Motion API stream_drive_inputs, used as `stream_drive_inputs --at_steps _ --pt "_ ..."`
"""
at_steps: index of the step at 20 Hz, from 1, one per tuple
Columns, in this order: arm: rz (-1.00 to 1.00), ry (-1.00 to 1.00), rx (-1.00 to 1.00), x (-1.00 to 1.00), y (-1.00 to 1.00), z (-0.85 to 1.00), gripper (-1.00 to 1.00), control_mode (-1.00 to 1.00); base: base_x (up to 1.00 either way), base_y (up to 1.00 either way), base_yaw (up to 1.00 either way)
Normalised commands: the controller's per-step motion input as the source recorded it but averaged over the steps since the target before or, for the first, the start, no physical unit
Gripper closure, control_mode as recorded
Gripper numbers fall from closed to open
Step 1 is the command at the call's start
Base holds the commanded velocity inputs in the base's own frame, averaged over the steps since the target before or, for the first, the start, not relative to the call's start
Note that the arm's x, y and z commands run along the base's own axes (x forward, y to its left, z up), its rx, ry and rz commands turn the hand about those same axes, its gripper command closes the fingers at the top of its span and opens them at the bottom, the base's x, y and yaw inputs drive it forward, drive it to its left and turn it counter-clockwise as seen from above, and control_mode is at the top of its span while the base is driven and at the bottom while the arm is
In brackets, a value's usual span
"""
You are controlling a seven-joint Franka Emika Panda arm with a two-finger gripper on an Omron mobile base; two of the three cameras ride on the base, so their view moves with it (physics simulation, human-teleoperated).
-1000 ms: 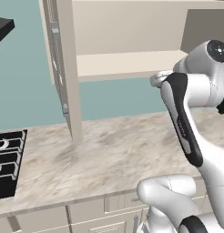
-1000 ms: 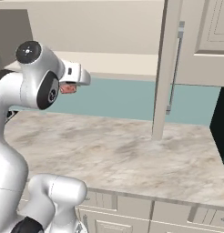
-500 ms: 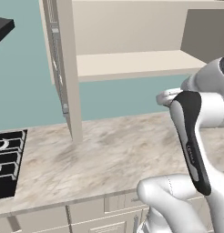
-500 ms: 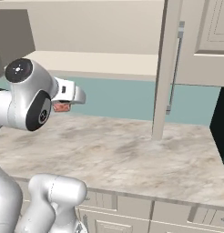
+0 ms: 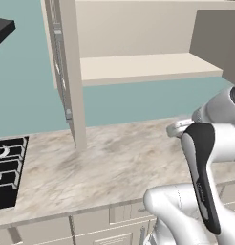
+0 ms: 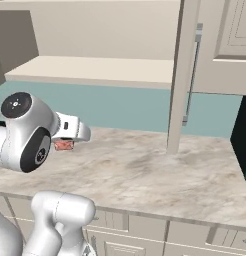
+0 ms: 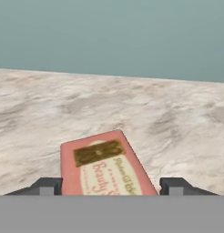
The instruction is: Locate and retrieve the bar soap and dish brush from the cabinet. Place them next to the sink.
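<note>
The bar soap [image 7: 104, 168], a reddish block with a cream label, lies lengthwise between my gripper's [image 7: 109, 187] two dark fingertips, just above the marbled counter [image 7: 177, 118]. In the right base view the gripper [image 6: 65, 142] holds the bar soap [image 6: 63, 145] low over the counter's left part. The hand [image 5: 179, 128] pokes out from behind the arm in the left base view. The cabinet [image 5: 148, 67] stands open above, its pale shelf [image 6: 95, 67] bare. The dish brush and the sink are out of view.
An open cabinet door [image 5: 67, 72] hangs edge-on over the counter, with a second open door [image 6: 187, 75] on the right. A black stovetop [image 5: 5, 167] sits at the counter's left end. The teal wall [image 7: 114, 36] backs the counter.
The arm has come down from shelf height toward the counter, carrying the bar soap with it. The cabinet and doors have not moved.
</note>
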Motion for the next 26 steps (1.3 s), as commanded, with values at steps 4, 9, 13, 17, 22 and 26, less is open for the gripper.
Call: stream_drive_inputs --at_steps 4,9,13,17,22,26 --pt "0.0 0.03 0.0 -0.06 0.01 -0.28 1.0 -1.0 0.0 0.0 0.0" --pt "0.0 0.0 0.0 0.0 0.0 0.0 1.0 -1.0 0.0 0.0 0.0" --pt "0.0 0.0 0.0 0.0 0.0 0.0 1.0 1.0 0.0 0.0 0.0" --pt "0.0 0.0 0.0 0.0 0.0 0.0 1.0 1.0 -0.24 0.0 0.0" --pt "0.0 0.0 0.0 0.0 0.0 0.0 1.0 1.0 -0.48 0.0 0.0" --pt "0.0 0.0 0.0 0.0 0.0 0.0 1.0 1.0 -0.52 0.0 0.0"
